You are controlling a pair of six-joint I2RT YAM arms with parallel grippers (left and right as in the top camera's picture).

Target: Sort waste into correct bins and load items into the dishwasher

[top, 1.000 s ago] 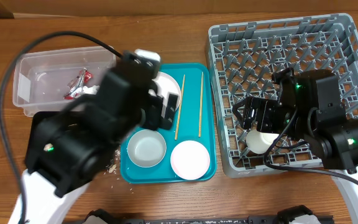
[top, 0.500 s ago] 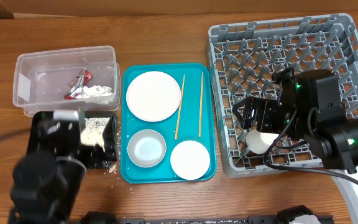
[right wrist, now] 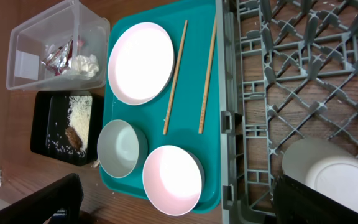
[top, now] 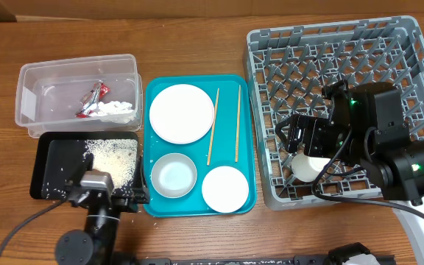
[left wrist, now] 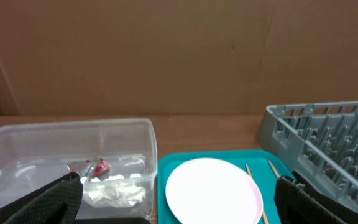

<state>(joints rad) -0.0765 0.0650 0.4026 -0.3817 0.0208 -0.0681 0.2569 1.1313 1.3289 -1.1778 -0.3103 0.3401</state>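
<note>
The clear tub (top: pixel 35 88) holds the red wrapper (top: pixel 94 98) and tissue (top: pixel 115 109). The black tray (top: pixel 54 165) holds rice (top: pixel 114 157) and brown scraps (right wrist: pixel 73 134). On the teal tray (top: pixel 227 151) lie the white plate (top: pixel 181 112), two chopsticks (top: pixel 212 126), and two white bowls. The white cup (top: pixel 308 167) lies in the grey dish rack (top: pixel 344 66). My left gripper (top: pixel 107 196) is open and empty at the front edge, by the black tray. My right gripper (right wrist: pixel 182 199) is open over the rack, one finger beside the cup (right wrist: pixel 328 174).
Loose rice grains lie on the wood by the black tray's front right corner (top: pixel 133 199). A brown cardboard wall (left wrist: pixel 179 56) stands behind the table. The rack's upright pegs (right wrist: pixel 291 56) fill its floor. The right arm (top: pixel 381 140) covers the rack's front half.
My left arm has pulled back from over the teal tray to the table's front left, uncovering the plate and the black tray. The right arm and the cup have not moved.
</note>
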